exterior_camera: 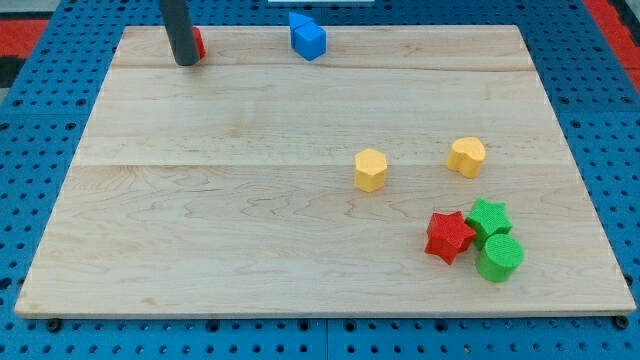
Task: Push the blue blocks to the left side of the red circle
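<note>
My tip [186, 63]: a bare rod end, pinching nothing, is resting on the desk [230, 250] at the view's top-left corner.
Red circle [198, 44]: is sitting right behind my tip, touching it or nearly so; the rod is hiding most of it, so its shape is barely showing.
Blue blocks [309, 39]: are lying well to the view's right of my tip, at the desk's top edge; they are looking like two pieces pressed together, though I cannot tell for sure.
Yellow hexagon [370, 169]: is sitting far down and to the right of my tip.
Yellow heart [466, 157]: is lying farther right, near the hexagon but apart.
Red star [448, 237]: is touching the green star [489, 218], farther away.
Green cylinder [499, 258]: is sitting farthest from my tip, against the green star.
</note>
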Available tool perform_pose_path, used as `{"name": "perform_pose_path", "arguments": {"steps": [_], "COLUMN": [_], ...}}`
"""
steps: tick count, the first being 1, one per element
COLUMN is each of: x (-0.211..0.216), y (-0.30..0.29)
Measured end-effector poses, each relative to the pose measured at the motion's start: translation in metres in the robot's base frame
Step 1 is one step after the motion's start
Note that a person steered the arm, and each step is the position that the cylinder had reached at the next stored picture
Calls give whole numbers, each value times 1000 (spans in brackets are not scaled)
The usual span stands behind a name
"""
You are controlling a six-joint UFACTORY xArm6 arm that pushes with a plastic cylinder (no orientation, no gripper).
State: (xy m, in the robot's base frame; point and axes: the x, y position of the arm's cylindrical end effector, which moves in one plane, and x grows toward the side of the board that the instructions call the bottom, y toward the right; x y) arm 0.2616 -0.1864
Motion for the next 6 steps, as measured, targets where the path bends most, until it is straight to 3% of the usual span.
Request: {"name": "perform_pose_path", "arguments": {"steps": [1,2,3,4,5,6], "x": [43,37,5,-48,-70,-69], "y": [42,149,266,306,300,216]}}
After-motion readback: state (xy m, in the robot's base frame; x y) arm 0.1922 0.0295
